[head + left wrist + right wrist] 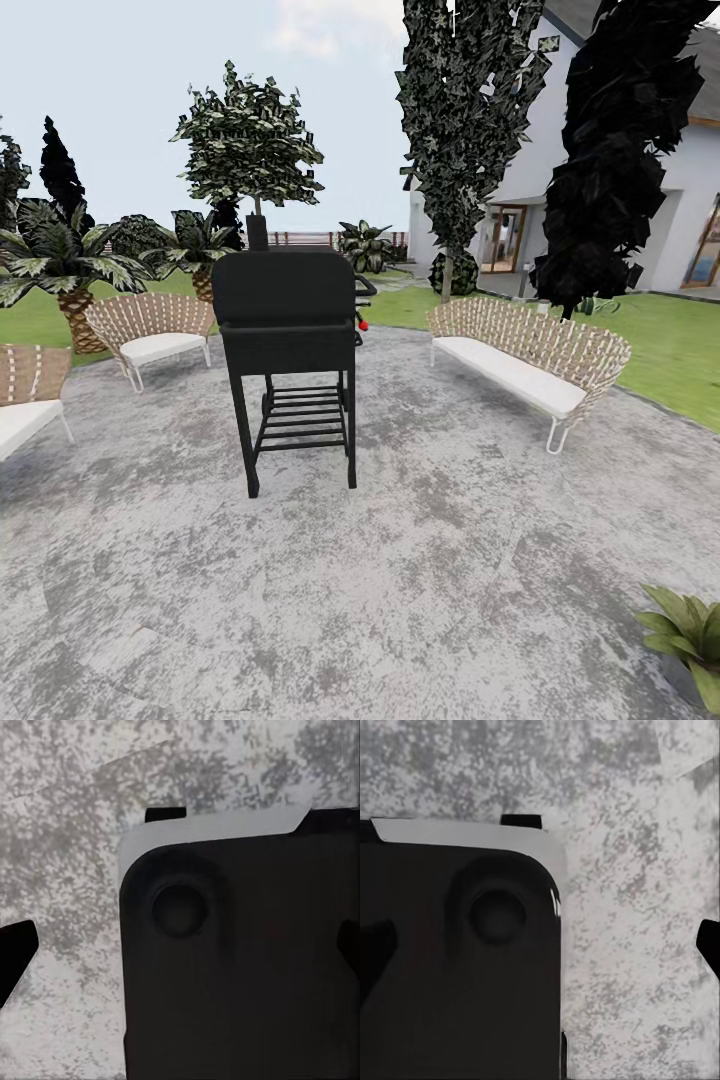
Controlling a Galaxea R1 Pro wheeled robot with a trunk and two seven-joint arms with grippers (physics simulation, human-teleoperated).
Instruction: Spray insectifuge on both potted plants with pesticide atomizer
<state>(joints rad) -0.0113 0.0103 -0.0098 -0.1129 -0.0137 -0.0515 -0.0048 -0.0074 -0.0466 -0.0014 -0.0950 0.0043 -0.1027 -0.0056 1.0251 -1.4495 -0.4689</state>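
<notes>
Patio-edge potted plant (690, 630), broad green leaves

One grill (290, 340), three wicker seats (525, 350), one potted plant (690, 630)

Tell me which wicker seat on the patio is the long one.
The wicker sofa right of the black grill: a long bench with a white cushion, while the two seats on the left are short chairs.

Grey mottled stone patio (400, 580) spreading underfoot, black grill (290, 350) standing at centre, wicker sofa (530, 355) and wicker chair (150, 335) flanking it, white house (620, 180) rising beyond the lawn (680, 350), pale sky (120, 70) glowing overhead
</notes>
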